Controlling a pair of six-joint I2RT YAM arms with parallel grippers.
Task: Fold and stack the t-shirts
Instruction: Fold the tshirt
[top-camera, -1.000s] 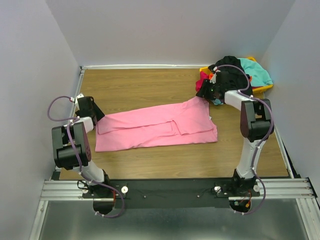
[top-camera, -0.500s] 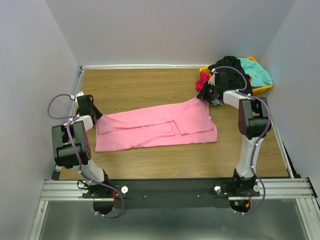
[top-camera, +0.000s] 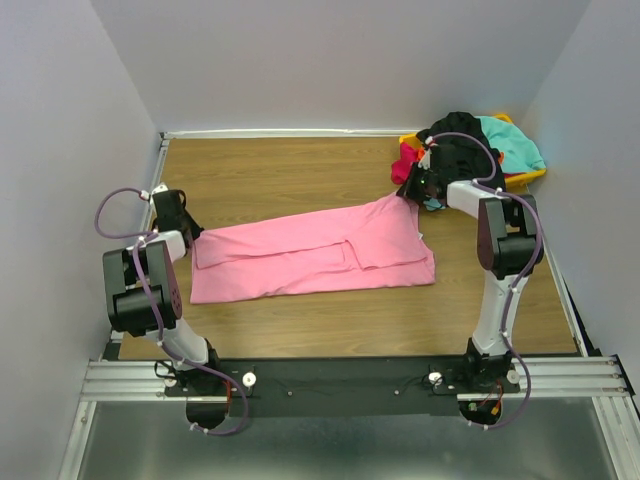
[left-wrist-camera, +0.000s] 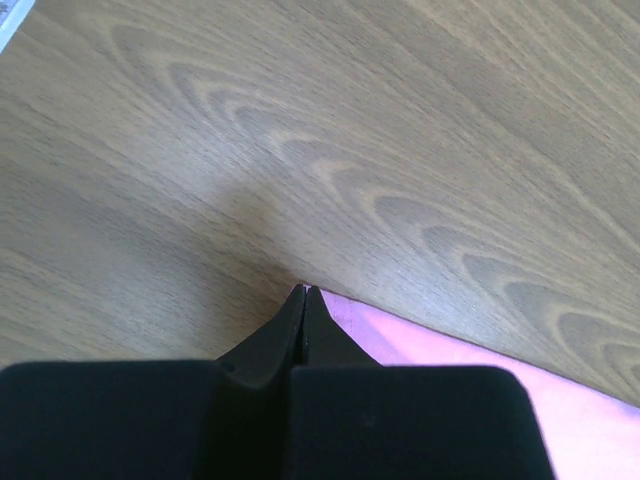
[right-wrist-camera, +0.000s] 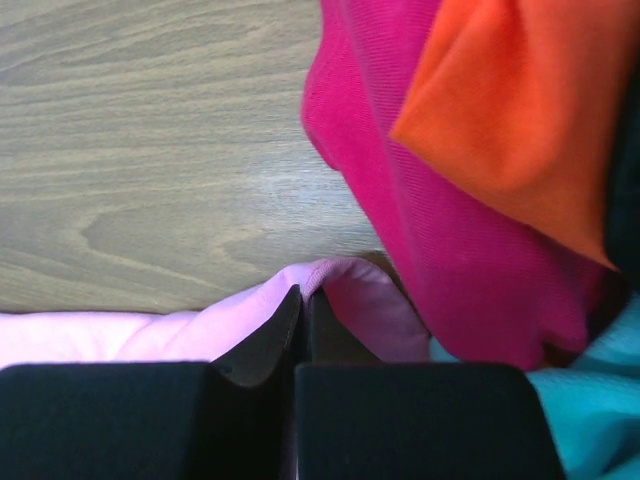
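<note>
- The pink t-shirt (top-camera: 315, 255) lies flat and spread out across the wooden table (top-camera: 290, 175). It makes a long band, with a smaller flap of its own cloth folded over near its middle.
- The left gripper (left-wrist-camera: 303, 292) is down at the far left corner of the pink t-shirt. Its black fingers are pressed tight together, and their tips meet just where the pink edge begins. The left wrist view does not show whether any cloth is caught between them.
- The right gripper (right-wrist-camera: 302, 295) is at the far right corner of the pink t-shirt. Its fingers are closed on a small raised pucker of the pink cloth, which wraps around the tips.
- Just beyond that pinched corner, a magenta t-shirt (right-wrist-camera: 440, 230) hangs down close to the pink t-shirt, with an orange-red t-shirt (right-wrist-camera: 520, 110) lying over it.
- A teal t-shirt (top-camera: 515, 145) and a black t-shirt (top-camera: 462, 140) are heaped with those two past the right end of the pink t-shirt. They pile over a yellow bin (top-camera: 533, 176), of which only bits of rim show.
</note>
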